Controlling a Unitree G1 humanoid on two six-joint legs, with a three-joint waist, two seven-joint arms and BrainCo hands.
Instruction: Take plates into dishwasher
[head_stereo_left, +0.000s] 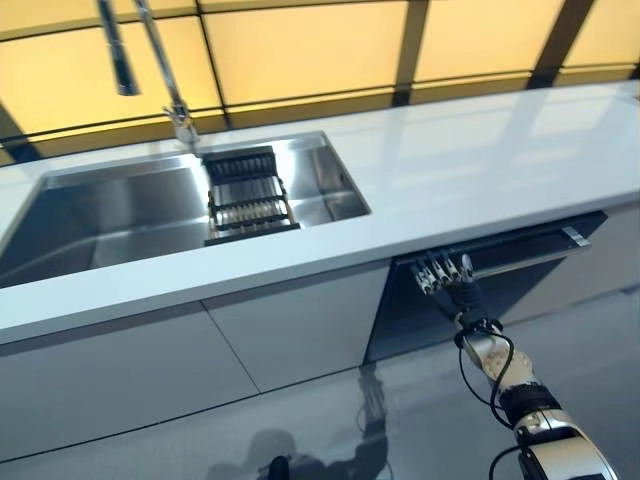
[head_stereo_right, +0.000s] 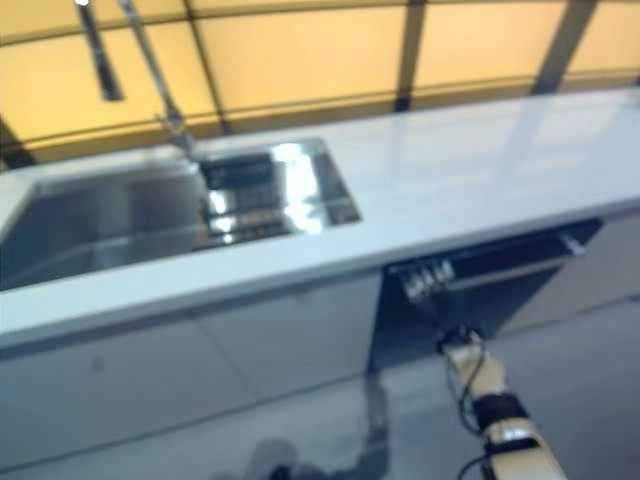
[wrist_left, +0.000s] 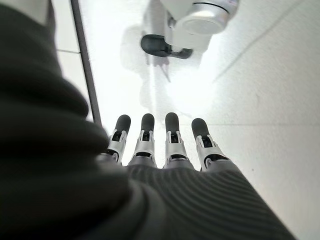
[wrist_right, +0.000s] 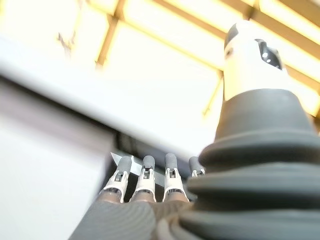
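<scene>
dishwasher door (head_stereo_left: 500, 262) ajar beneath countertop (head_stereo_left: 480, 170), narrow gap, right hand (head_stereo_left: 445, 276) at its top edge

The right robot hand (head_stereo_left: 446, 276) has silver, dark-tipped fingers (wrist_right: 145, 176), a dark ribbed cover, a silver-grey forearm with black bands and a looping black cable.

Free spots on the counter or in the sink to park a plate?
The white countertop right of the sink is bare to its far end. The sink's left basin is bare too. The dish rack under the faucet crowds its right part.
</scene>
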